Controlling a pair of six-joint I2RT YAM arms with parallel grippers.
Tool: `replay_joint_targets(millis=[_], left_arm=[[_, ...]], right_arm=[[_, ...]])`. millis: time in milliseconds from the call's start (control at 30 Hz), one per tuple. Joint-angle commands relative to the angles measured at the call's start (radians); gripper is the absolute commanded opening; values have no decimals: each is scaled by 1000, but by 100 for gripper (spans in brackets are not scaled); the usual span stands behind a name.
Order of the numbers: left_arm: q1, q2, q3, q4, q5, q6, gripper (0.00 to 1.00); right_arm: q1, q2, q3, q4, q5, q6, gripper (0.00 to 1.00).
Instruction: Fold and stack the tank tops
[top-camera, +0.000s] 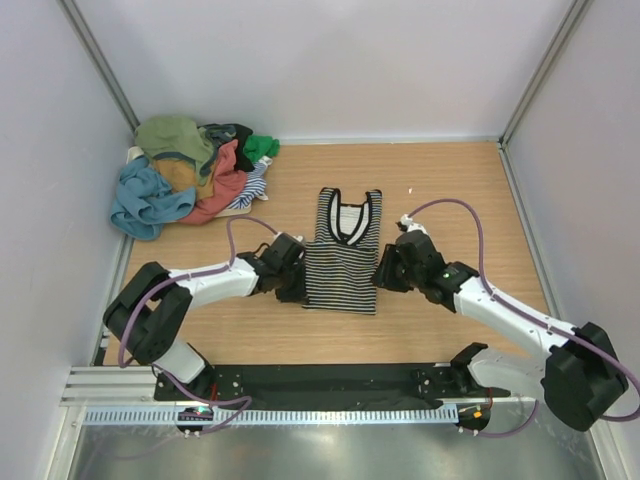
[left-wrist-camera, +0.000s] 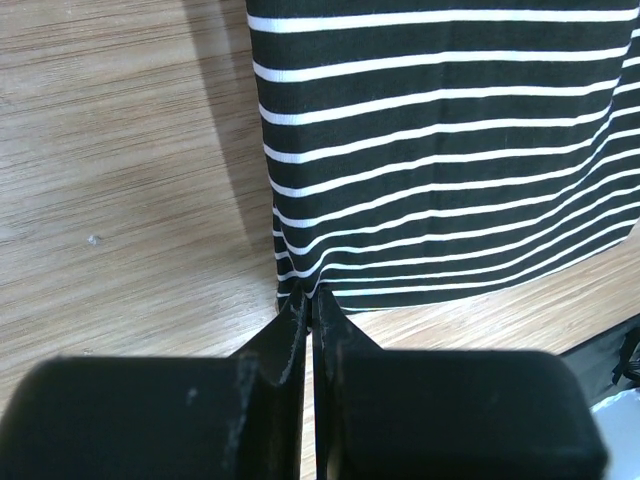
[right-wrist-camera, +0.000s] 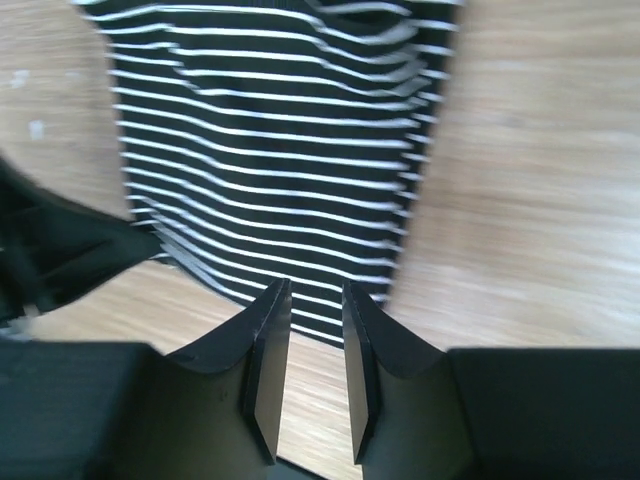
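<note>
Left gripper (left-wrist-camera: 308, 305): clenched on the hem corner of the striped tank top (left-wrist-camera: 440, 150), bottom centre of the wrist view. Right gripper (right-wrist-camera: 317, 300): jaws partly apart, grasping nothing, tips just short of the opposite hem corner. Striped tank top: flat at frame centre, straps toward top, seemingly not yet folded. Remaining tank tops (top-camera: 185, 175): heaped at upper left. No stack visible; most of task judged outstanding.
</note>
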Motion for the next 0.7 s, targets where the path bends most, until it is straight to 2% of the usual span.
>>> replay_joint_targets(millis=[0,267,500,667], left_arm=[[-11,-35,-23,21,-26,28,1],[-9,-73,-56,72,-29,12,3],[-12,-79,-69,93,-20,9,2],[-12,-84,-77,97,-20,9,2]], right_arm=[[4,80,99,189,-173,-44,33],[16,356,208,548,-330,51,25],[65,573,298,677,-354,93,6],[65,706,300,832,-379,126,2]])
